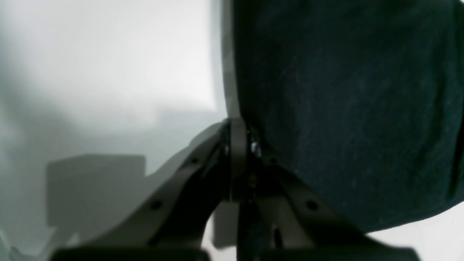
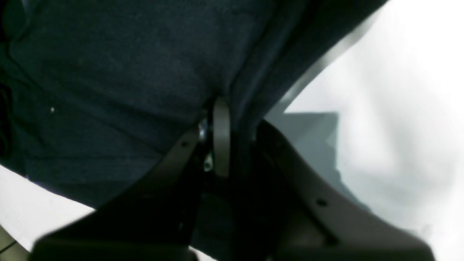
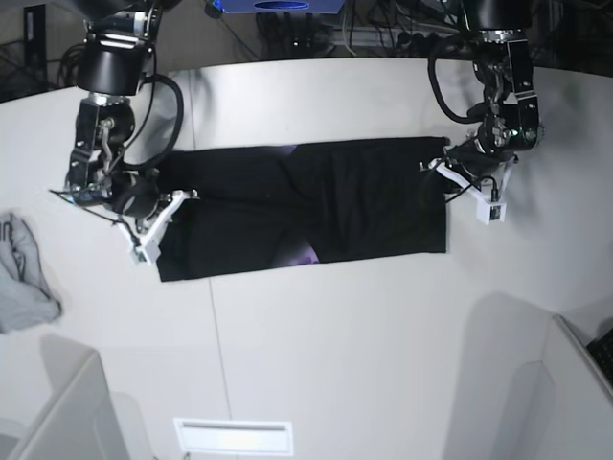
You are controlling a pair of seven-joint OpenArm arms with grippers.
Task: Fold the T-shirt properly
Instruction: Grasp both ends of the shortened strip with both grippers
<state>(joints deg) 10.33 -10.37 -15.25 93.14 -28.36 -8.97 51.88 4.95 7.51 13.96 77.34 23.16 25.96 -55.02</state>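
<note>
The black T-shirt (image 3: 306,206) lies as a long band across the white table (image 3: 364,355), plain side up, with a small purple patch (image 3: 305,255) showing at its front edge. My left gripper (image 3: 446,165) is at the shirt's right end. In the left wrist view it (image 1: 239,130) is shut on the edge of the dark cloth (image 1: 344,108). My right gripper (image 3: 172,201) is at the shirt's left end. In the right wrist view it (image 2: 221,108) is shut on the cloth (image 2: 108,72), which drapes over the fingers.
A small light grey cloth (image 3: 24,278) lies at the table's left edge. Pale bins stand at the front left (image 3: 57,412) and front right (image 3: 575,383). A white slotted plate (image 3: 233,436) sits at the front edge. Cables and equipment are behind the table.
</note>
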